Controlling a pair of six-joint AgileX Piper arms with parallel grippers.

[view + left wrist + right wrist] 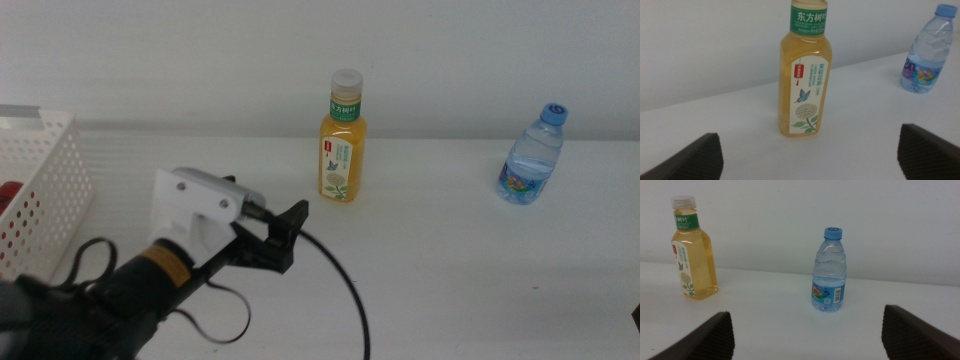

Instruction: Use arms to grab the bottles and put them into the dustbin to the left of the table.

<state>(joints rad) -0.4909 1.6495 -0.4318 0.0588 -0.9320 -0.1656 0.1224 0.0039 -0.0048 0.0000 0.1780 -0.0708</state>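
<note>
Orange juice bottle (342,140) stands upright on the table (450,270); left gripper (283,236) near it, jaws apart, empty. Right gripper (805,340) spread, facing water bottle (829,270).

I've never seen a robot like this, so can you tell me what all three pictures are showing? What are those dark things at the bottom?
It's a robot with two arms working at a white table. One picture looks down from above. There the left gripper, the arm's pinching hand, reaches toward the orange juice bottle. The other two pictures come from little cameras on the wrists. The dark corners at the bottom are each gripper's two jaws, spread open and holding nothing. The left camera faces the juice bottle; the right camera faces the small water bottle with the blue cap. Both bottles stand upright. On the left sits a white basket full of holes, with something red inside.
</note>
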